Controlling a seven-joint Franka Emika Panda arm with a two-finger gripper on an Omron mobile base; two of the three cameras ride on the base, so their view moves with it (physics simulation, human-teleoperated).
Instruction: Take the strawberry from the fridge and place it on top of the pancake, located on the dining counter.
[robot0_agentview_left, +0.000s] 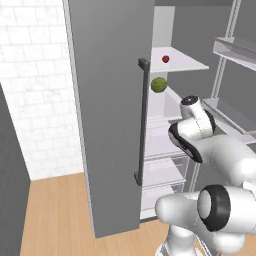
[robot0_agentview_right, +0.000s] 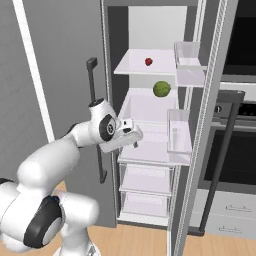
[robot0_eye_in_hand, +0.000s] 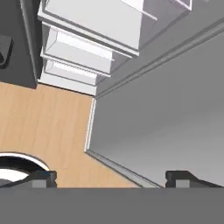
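Fridge (robot0_agentview_right: 150, 30) open; strawberry (robot0_agentview_right: 148, 61) on the upper shelf (robot0_agentview_right: 135, 67), near its front edge, clear space around. Green fruit (robot0_agentview_right: 161, 89) below. Claw (robot0_eye_in_hand: 111, 177) wide, empty, aimed at the floor (robot0_eye_in_hand: 39, 127) beside the open door's (robot0_eye_in_hand: 175, 122) lower edge.

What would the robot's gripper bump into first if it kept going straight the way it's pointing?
Probably the open fridge door. The hand view looks down at it and the wood floor, between the gripper's spread fingertips. Depth is unclear.
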